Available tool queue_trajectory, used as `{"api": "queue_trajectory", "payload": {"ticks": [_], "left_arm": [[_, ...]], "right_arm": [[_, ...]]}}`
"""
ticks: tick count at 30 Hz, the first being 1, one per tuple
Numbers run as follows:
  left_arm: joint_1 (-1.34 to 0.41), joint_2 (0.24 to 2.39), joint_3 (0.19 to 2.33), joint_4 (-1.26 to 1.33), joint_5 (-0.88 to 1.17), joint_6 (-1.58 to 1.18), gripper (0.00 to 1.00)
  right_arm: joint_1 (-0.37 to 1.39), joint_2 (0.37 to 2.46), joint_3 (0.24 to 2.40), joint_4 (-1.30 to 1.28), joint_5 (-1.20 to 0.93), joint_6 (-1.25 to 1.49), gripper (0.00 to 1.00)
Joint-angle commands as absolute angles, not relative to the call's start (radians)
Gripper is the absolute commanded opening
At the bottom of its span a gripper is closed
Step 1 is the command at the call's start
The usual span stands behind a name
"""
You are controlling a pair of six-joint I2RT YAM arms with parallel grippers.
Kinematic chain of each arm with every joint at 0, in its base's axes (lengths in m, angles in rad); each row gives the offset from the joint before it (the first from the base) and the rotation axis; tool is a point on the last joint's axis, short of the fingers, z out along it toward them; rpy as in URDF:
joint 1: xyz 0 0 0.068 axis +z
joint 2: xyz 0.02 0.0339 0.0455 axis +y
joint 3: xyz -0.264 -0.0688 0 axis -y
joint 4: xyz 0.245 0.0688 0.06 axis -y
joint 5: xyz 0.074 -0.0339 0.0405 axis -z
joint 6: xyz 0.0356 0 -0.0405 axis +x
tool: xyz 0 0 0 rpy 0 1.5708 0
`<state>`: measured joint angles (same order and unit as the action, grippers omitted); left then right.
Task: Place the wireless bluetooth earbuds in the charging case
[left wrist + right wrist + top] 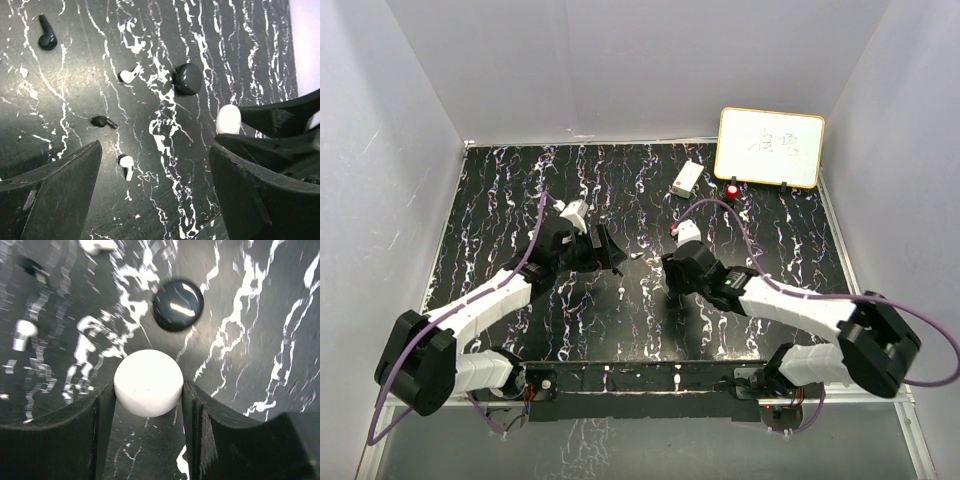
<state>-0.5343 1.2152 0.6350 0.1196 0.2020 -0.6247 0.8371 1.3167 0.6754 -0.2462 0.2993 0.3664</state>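
Gaping wide, left fingers (65, 180) hover while right fingers (102, 415) clamp a smooth round white puck (148, 382).

This is looking like a robot lab booth: plain white walls (620, 60) are enclosing a black marbled table (500, 200), a small whiteboard (770, 147) leaning behind

The round black plastic puck (178, 305) looks glossy, the round white plastic puck (148, 383) smooth and matt, and the black white-veined tabletop (260, 330) has a soft sheen.
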Motion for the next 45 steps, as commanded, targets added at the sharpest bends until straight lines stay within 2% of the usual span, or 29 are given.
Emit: {"api": "queue_trajectory", "payload": {"ticks": [1, 8, 15, 19, 25, 30, 45], "left_arm": [[-0.539, 1.174, 0.694, 0.130, 0.268, -0.646, 0.85], [-0.539, 1.124, 0.656, 0.204, 0.302, -0.695, 0.74], [-0.538, 1.069, 0.606, 0.264, 0.329, -0.737, 0.59], [-0.538, 1.074, 0.576, 0.313, 0.352, -0.762, 0.59], [-0.539, 1.081, 0.556, 0.357, 0.362, -0.773, 0.66], [-0.539, 1.086, 0.549, 0.375, 0.370, -0.779, 0.67], [-0.538, 1.102, 0.499, 0.452, 0.402, -0.843, 0.56]], "right_arm": [[0.842, 1.197, 0.689, -0.051, 0.218, 0.237, 0.30], [0.842, 1.265, 0.789, -0.041, 0.064, 0.143, 0.27], [0.842, 1.270, 0.776, 0.094, -0.043, 0.105, 0.27], [0.842, 1.295, 0.790, 0.121, -0.074, 0.101, 0.27], [0.841, 1.339, 0.812, 0.151, -0.114, 0.123, 0.26], [0.841, 1.350, 0.816, 0.179, -0.120, 0.148, 0.25], [0.842, 1.353, 0.817, 0.228, -0.105, 0.158, 0.24]]}}
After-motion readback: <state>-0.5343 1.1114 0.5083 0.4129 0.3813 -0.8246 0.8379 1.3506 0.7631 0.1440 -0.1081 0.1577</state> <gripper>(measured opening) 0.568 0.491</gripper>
